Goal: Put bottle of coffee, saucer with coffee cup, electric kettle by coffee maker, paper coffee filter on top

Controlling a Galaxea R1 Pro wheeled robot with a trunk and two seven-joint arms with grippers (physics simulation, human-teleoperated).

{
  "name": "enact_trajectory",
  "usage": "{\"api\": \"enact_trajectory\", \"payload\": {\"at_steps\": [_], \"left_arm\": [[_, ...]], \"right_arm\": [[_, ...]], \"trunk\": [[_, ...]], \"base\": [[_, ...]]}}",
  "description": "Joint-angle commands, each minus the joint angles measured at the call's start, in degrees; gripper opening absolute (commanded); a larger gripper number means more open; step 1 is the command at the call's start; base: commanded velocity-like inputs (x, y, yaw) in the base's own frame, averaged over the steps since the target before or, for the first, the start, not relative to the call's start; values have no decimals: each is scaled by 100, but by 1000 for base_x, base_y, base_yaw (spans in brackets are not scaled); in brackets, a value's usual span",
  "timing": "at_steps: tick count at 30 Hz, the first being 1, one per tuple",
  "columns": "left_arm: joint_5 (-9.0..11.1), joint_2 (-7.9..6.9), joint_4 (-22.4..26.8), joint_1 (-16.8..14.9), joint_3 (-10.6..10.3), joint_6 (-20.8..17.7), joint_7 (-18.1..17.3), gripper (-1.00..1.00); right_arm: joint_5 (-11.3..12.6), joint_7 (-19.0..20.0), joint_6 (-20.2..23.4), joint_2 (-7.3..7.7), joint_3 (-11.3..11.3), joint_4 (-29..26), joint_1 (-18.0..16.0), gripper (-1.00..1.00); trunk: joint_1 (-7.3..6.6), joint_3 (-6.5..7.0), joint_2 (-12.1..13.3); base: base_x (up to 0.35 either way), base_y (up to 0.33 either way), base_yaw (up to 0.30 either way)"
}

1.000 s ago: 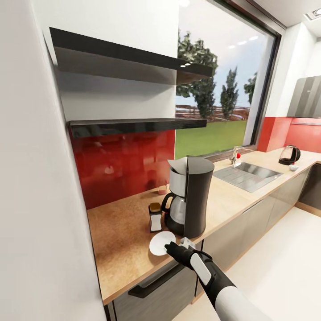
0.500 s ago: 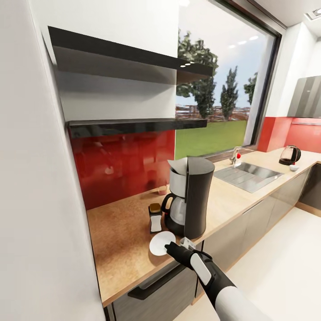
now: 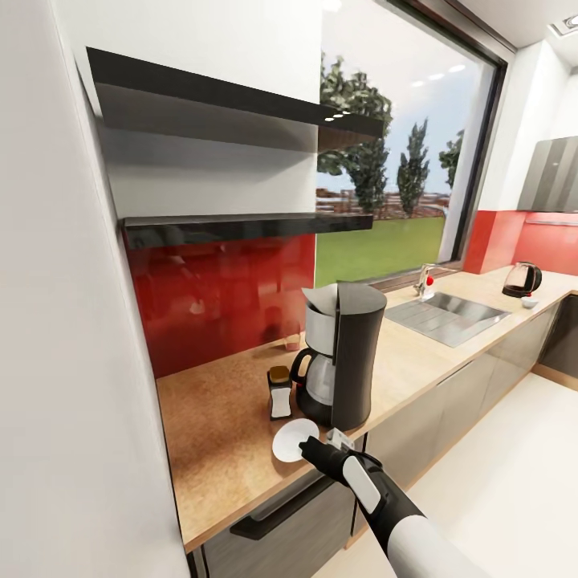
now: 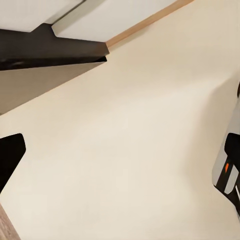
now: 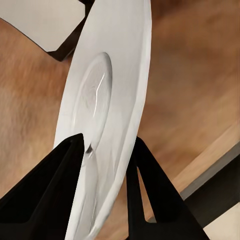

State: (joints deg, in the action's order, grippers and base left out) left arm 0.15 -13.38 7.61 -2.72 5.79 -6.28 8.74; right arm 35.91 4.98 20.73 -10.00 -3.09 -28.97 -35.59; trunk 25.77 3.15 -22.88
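**Right hand grips the saucer at the bench edge**

The right hand (image 3: pixel 307 446) is clenched on the saucer (image 3: pixel 291 439), fingers (image 5: pixel 50 190) pinching its rim. The saucer sits near the bench (image 3: pixel 217 425) front edge. At its 1 o'clock stands the coffee maker (image 3: pixel 343 357); at 12 o'clock, the bottle (image 3: pixel 278 392). The kettle (image 3: pixel 522 280) stands far off at 2 o'clock.

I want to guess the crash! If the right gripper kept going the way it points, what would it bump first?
Probably the countertop. The right gripper, shut on the saucer, points down toward it, though depth is unclear.
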Motion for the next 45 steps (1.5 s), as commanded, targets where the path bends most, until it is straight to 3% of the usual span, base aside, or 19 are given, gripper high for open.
{"api": "enact_trajectory", "payload": {"at_steps": [1,22,23,45], "left_arm": [[2,2,12,3,36,-31,5,100],[2,2,14,4,36,-31,5,100],[2,2,16,5,36,-31,5,100],[2,2,21,3,36,-31,5,100]], "right_arm": [[3,4,19,0,1,-4,-1,-100],[3,3,-6,0,1,-4,-1,-100],[3,3,-7,0,1,-4,-1,100],[-1,3,-13,0,1,-4,-1,100]], "trunk": [[2,-2,-4],[2,-2,-4],[2,-2,-4],[2,-2,-4]], "base": [[0,0,0],[17,0,0],[0,0,0],[0,-46,0]]}}
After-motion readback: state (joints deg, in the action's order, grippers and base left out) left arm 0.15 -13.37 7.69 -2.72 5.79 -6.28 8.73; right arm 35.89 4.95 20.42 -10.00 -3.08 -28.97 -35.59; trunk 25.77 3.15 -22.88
